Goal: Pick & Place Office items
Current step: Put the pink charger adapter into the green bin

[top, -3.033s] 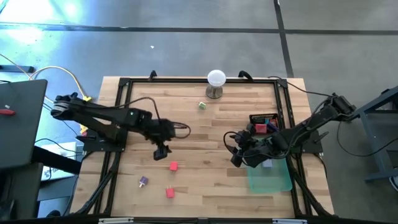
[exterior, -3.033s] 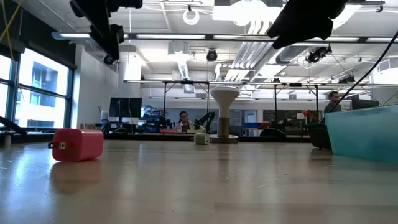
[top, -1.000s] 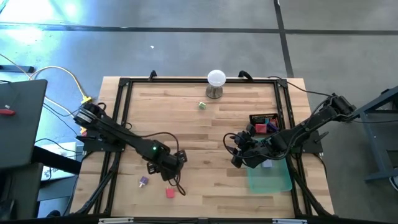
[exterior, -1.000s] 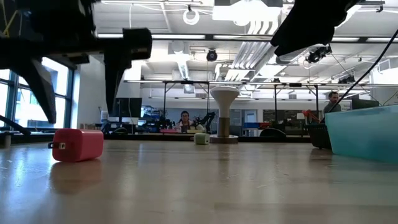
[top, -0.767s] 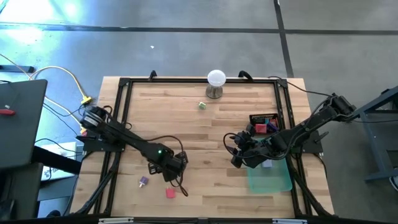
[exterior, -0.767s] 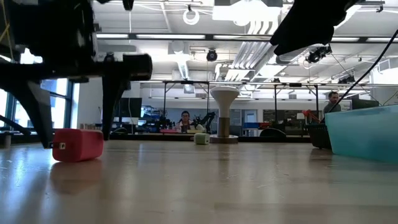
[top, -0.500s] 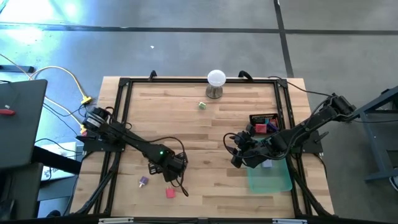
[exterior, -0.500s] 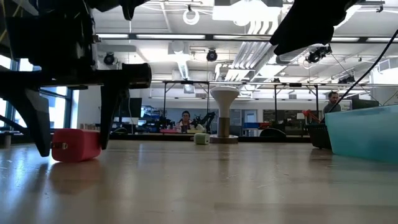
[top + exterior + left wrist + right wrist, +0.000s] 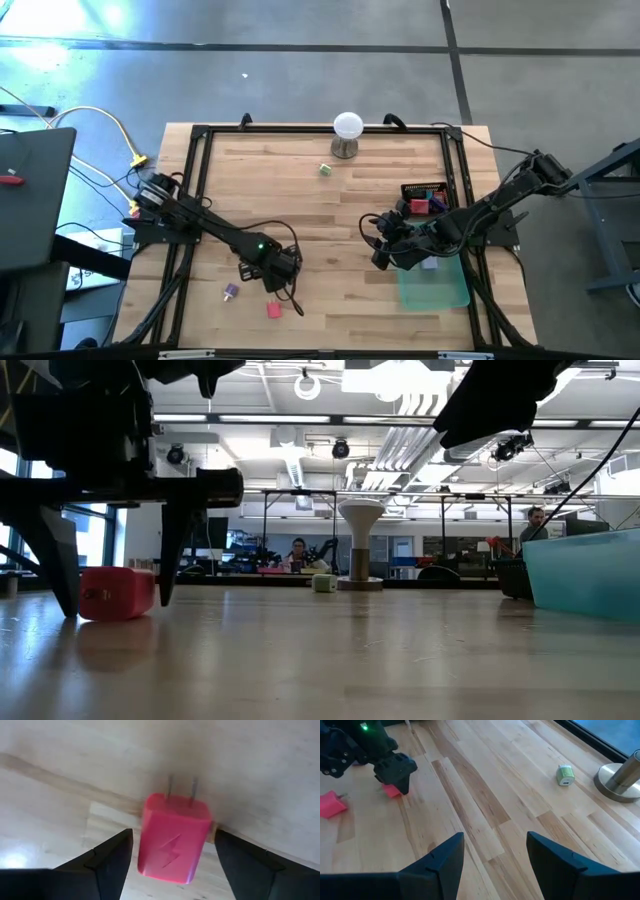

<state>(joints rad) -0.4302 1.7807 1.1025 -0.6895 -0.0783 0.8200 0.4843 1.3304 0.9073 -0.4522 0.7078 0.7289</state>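
My left gripper (image 9: pixel 274 268) is open and lowered over a red plug-shaped block (image 9: pixel 172 840) near the table's near-left part. In the low view its fingers (image 9: pixel 168 550) reach down to the tabletop on either side of the block (image 9: pixel 115 592); no touch shows. The block lies flat, its two prongs pointing away from the wrist camera. A second red piece (image 9: pixel 273 310) and a purple piece (image 9: pixel 230 292) lie nearer the near edge. A pale green piece (image 9: pixel 325 169) lies near the ball stand. My right gripper (image 9: pixel 495 870) is open and hovers right of centre (image 9: pixel 385 250).
A white ball on a metal stand (image 9: pixel 347 133) stands at the far edge. The translucent green tray (image 9: pixel 435 285) sits at the near right under my right arm. A black holder with red and blue pieces (image 9: pixel 423 197) is beyond it. People sit in the room behind.
My left gripper has come down over the red block, and its fingers now stand on the tabletop on both sides of it. My right arm has kept still.
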